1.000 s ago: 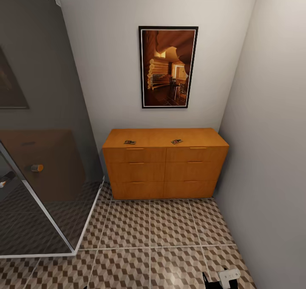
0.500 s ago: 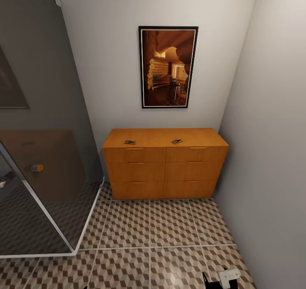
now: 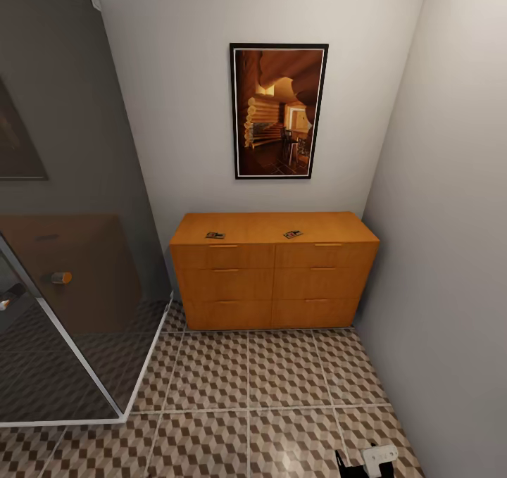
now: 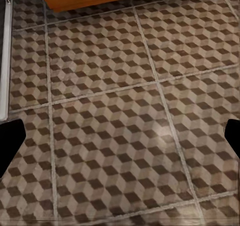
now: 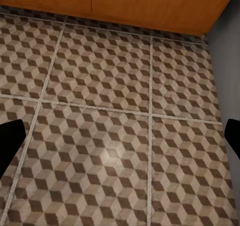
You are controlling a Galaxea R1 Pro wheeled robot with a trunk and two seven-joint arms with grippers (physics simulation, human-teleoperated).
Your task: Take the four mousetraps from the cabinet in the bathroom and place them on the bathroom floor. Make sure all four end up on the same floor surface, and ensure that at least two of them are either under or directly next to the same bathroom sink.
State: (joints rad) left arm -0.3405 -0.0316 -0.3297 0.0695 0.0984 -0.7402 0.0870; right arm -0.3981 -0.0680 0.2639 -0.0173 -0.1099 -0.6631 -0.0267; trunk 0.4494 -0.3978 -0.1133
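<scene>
Ahead, two mousetraps [image 3: 215, 236] [image 3: 293, 234] lie on the cabinet [image 3: 273, 270] top near its front edge, probably light, stiff boards best pinched by their long edges, while left gripper [image 4: 120, 136] and right gripper [image 5: 120, 136] are spread wide, empty.

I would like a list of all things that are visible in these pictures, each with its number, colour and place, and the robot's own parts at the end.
mousetraps: 2 visible, nearly black with small grey and red details, on top of the cabinet, one toward its left, one toward its right
cabinet: 1, orange-brown wood with drawer fronts, against the back wall
bathroom floor: brown, beige and cream cube-pattern tiles, in front of the cabinet
framed picture: 1, black frame, brown interior scene, on the wall above the cabinet
glass shower screen: 1, dark tinted, at the left
walls: pale grey, behind and at the right
left gripper: black fingertips wide apart, over bare floor
right gripper: black fingertips wide apart, over bare floor
</scene>
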